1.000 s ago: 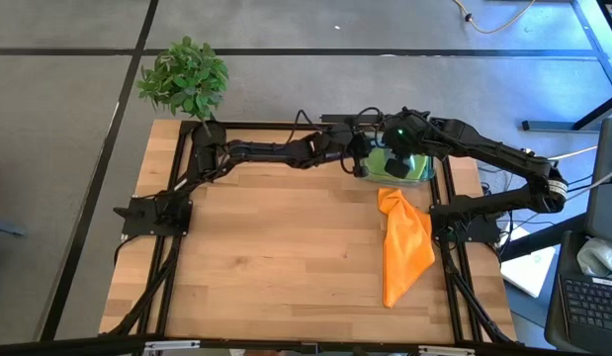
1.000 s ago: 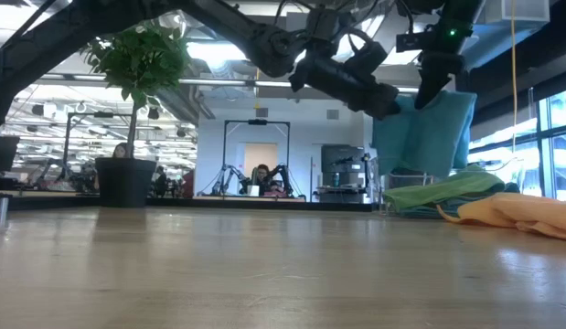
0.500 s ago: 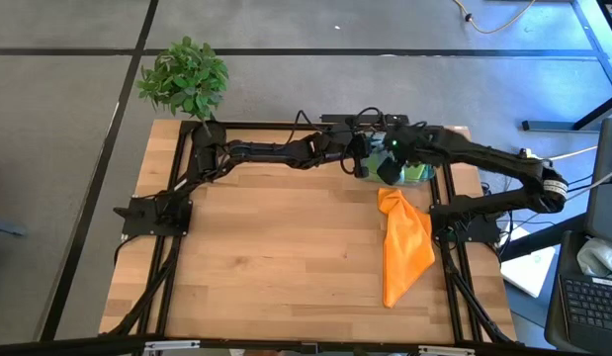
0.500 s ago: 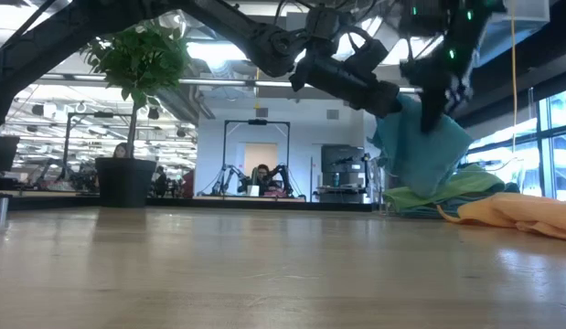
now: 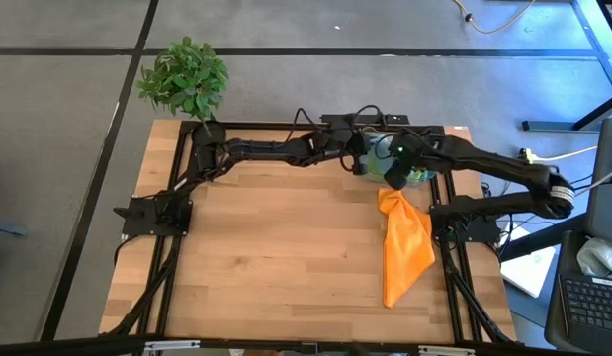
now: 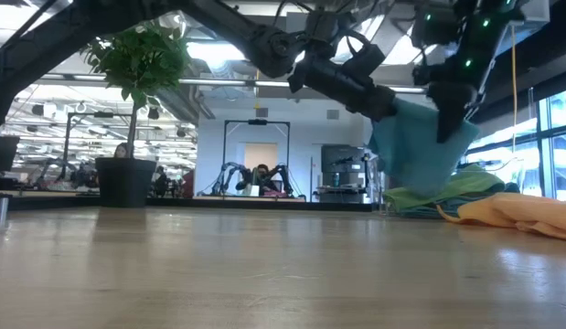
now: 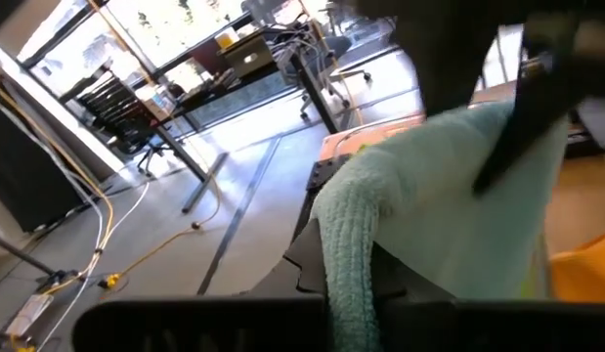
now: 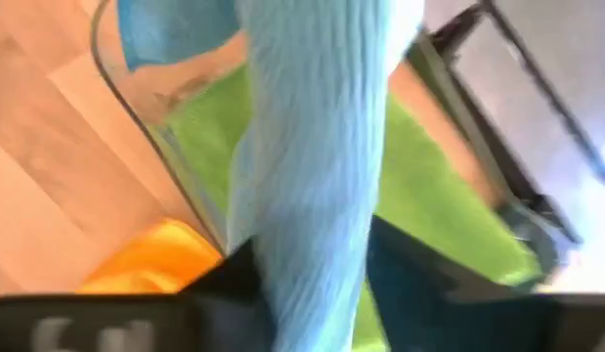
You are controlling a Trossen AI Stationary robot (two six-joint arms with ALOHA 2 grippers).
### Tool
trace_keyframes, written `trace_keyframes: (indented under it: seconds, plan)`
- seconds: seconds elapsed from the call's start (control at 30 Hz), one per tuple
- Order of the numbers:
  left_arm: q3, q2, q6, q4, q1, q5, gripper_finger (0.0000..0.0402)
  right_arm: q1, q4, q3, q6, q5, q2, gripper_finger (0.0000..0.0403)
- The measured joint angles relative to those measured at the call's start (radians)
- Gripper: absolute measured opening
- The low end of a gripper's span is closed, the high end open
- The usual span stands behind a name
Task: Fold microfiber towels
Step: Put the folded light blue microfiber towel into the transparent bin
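Note:
A teal towel (image 6: pixel 415 146) hangs over the clear bin (image 5: pixel 424 178) at the table's far right. My left gripper (image 6: pixel 383 100) is shut on its upper end. My right gripper (image 6: pixel 444 119) is closing on it farther down its right side. In the bin lies a lime green towel (image 8: pixel 429 186), with a blue cloth (image 8: pixel 165 29) beside it. An orange towel (image 5: pixel 404 247) lies in a long crumpled strip on the wood on the near side of the bin, and no gripper touches it. My left gripper pinches a bunched upper corner of the teal towel (image 7: pixel 346 284) between its two fingers, reaching nearly level from the table's left. The cloth hangs down from it, clear of the table. My right gripper has a gathered run of the same towel (image 8: pixel 317 264) between its two fingers (image 8: pixel 229 279), coming steeply from above. The cloth passes down through the fingers, and its lower end hangs over the bin.
A potted plant (image 5: pixel 184 77) stands at the far left corner. Black frame rails (image 5: pixel 286 127) run along the far edge and both sides. The bare wood (image 5: pixel 276 247) in the left and middle of the table is free room.
My right gripper has sunk toward the bin and rolled, leaving the towel's high right corner and coming onto the cloth lower down. The towel, spread flat between both grippers a second ago, now droops from my left gripper, its right side fallen.

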State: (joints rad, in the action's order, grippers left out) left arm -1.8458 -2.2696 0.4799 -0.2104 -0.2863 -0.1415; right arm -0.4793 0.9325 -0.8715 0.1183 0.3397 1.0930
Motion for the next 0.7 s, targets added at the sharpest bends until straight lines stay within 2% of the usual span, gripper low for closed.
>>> trace_keyframes:
  seconds: [0.13,0.17,0.3,0.53,0.7]
  plan:
    - [0.000,0.000,-0.036,0.000,-0.015,0.006,0.0000,0.000,0.130,-0.061,-0.022,0.062,-0.037,0.0027]
    - [0.000,0.000,-0.047,0.000,-0.016,0.017,0.0000,0.000,0.158,-0.074,-0.024,0.081,-0.042,0.0016]
    - [0.000,0.000,-0.060,-0.004,-0.004,0.068,0.0000,0.000,0.267,-0.124,-0.027,0.156,-0.054,0.0013]
    - [0.000,0.000,-0.078,0.010,0.033,0.060,0.0000,0.000,0.346,-0.192,-0.090,0.147,-0.056,0.0009]
    - [0.000,0.000,-0.068,0.083,0.043,0.063,0.0000,-0.006,0.429,-0.202,-0.127,-0.076,-0.056,0.0009]
